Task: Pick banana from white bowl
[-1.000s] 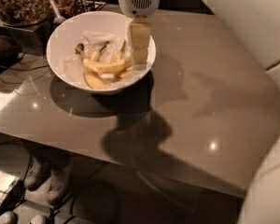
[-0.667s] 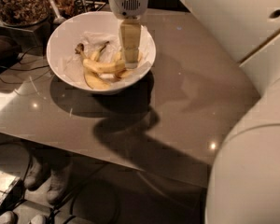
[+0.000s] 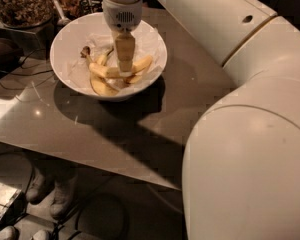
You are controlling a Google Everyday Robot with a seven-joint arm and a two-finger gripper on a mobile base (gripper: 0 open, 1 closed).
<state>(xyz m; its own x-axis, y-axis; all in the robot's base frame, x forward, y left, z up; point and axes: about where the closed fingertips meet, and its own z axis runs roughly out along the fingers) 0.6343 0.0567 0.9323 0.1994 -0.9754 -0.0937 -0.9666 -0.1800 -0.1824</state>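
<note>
The white bowl (image 3: 70,44) stands on the grey table at the upper left and is lined with crinkled white paper. Three yellow bananas lie in it. The longest banana (image 3: 104,72), with a dark brown stem tip toward the left, lies across the middle. A shorter one (image 3: 102,88) lies in front of it, and another (image 3: 104,58) is behind it. My gripper (image 3: 124,69) points straight down into the bowl. Its tip is at the middle of the longest banana and hides part of it.
My large white arm (image 3: 250,134) fills the right side of the view. A glass jar of brown bits (image 3: 20,4) stands behind the bowl at the far left, beside dark cables (image 3: 10,74). The table's front edge (image 3: 90,156) runs diagonally, with shoes (image 3: 55,194) on the floor below.
The gripper has moved left and down into the bowl, from over its right rim to the middle of the bananas. The arm now fills more of the right side.
</note>
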